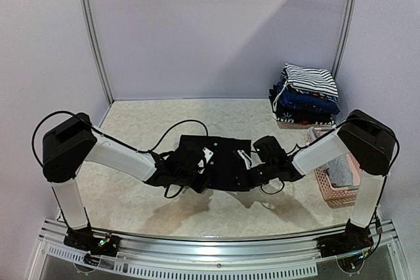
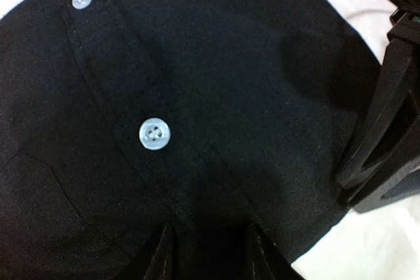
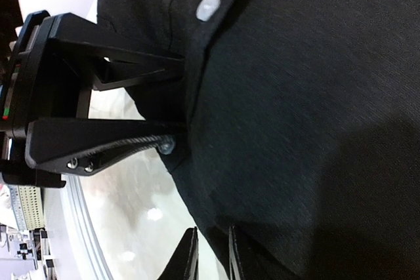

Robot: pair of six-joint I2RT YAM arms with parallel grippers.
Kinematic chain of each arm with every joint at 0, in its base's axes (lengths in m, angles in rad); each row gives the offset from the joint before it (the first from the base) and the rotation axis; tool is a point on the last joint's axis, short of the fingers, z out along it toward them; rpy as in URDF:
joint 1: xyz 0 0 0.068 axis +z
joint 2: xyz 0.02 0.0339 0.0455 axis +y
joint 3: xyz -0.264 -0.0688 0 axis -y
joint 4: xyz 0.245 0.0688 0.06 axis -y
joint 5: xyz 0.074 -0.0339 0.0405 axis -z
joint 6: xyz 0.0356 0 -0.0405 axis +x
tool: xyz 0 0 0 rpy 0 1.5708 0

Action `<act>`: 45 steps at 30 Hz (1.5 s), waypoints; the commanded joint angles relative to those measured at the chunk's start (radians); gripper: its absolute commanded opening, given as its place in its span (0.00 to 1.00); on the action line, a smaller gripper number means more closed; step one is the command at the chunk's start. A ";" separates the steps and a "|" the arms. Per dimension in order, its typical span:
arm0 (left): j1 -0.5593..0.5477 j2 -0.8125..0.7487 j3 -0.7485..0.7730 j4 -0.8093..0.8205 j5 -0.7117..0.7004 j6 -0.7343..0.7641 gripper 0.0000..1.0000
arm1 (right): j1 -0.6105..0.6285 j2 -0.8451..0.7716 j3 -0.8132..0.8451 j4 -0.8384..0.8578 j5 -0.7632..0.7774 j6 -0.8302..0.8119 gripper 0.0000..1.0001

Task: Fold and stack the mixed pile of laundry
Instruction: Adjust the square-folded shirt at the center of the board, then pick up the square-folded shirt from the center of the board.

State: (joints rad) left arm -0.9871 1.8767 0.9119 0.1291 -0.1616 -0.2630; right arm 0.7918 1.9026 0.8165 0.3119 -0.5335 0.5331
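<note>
Left end effector (image 2: pixel 210 257) and right end effector (image 3: pixel 213 257) each pinch the black garment (image 1: pixel 223 155), the two close together rather than at opposite ends.

Plain black shirt (image 1: pixel 223 162) with pale grey buttons (image 2: pixel 155 134); black-and-white striped top (image 1: pixel 310 80), blue folds (image 1: pixel 308 100) (some patterned); pink lattice basket (image 1: pixel 328 191); cream mottled table (image 1: pixel 144 122)

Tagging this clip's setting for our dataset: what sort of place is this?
Probably a lab test booth, not a home: bare walls with metal posts, arms bolted to a rail, a folded stack, basket and black shirt staged as laundry.
</note>
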 commanded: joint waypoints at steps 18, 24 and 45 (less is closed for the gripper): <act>-0.022 -0.079 0.058 -0.192 -0.078 0.084 0.39 | -0.098 -0.361 -0.156 -0.383 0.225 -0.053 0.19; -0.093 -0.096 0.153 -0.260 -0.166 0.238 0.43 | -0.098 -0.501 -0.167 -0.393 0.276 -0.028 0.19; -0.248 0.188 0.489 -0.405 -0.050 0.748 0.52 | -0.250 -0.724 -0.292 -0.369 0.434 0.070 0.54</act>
State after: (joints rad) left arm -1.2175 2.0106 1.3407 -0.2111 -0.2588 0.4114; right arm 0.5720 1.2282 0.5587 -0.0521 -0.1383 0.5903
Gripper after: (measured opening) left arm 0.528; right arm 0.516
